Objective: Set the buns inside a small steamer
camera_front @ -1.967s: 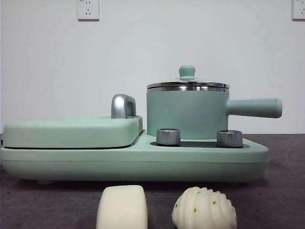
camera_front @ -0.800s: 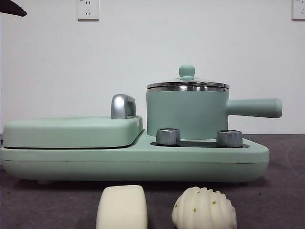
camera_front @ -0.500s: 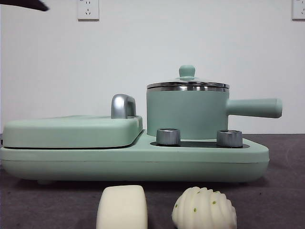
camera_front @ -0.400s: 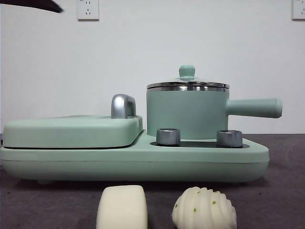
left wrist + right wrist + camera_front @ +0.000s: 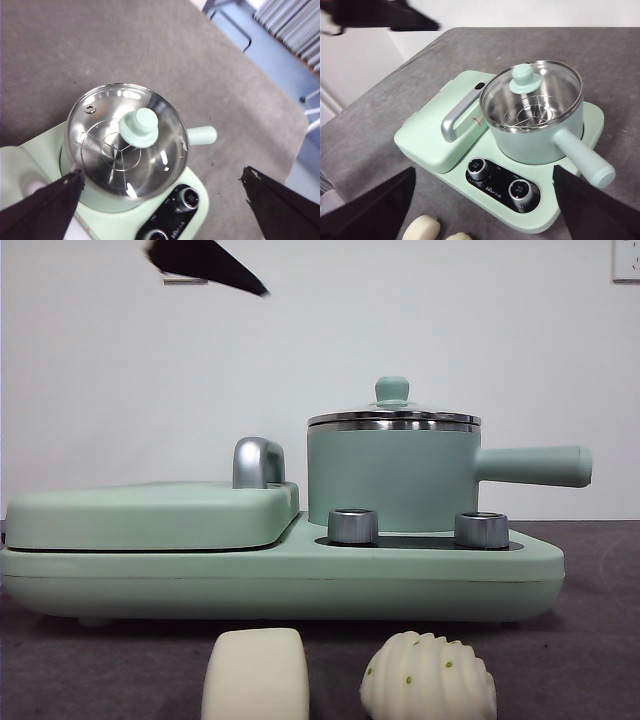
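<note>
The mint small steamer (image 5: pixel 393 478) is lidded, with both buns (image 5: pixel 256 675) near the surface's front edge. Only the wrist views show its steel rack. The left tool (image 5: pixel 160 200) is wide open and empty above it, and the right tool (image 5: pixel 485 200) is too.

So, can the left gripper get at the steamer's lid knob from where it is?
Probably yes. The left gripper is open above the small steamer, jaws apart and still clear of the lid knob, with nothing between them and it.
</note>
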Tool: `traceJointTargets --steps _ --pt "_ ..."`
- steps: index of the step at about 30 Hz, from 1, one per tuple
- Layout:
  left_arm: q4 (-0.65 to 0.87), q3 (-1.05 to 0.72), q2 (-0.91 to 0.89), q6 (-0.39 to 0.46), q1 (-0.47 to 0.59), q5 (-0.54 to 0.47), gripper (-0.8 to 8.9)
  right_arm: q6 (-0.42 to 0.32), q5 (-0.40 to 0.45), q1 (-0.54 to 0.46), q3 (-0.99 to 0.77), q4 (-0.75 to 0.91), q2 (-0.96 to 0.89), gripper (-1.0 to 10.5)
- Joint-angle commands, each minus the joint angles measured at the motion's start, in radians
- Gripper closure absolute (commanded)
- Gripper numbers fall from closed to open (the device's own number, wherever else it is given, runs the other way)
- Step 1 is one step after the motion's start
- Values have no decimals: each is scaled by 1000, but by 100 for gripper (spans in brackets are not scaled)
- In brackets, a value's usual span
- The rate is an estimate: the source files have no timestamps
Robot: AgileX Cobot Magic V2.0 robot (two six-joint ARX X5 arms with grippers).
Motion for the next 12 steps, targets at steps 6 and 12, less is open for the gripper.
traceJointTargets --steps 6,12 --pt "-135 312 295 59 -90 -106 318 17 -3 10 18 7 3 509" --pt "-215 513 465 85 -154 -240 318 20 0 9 18 7 3 509"
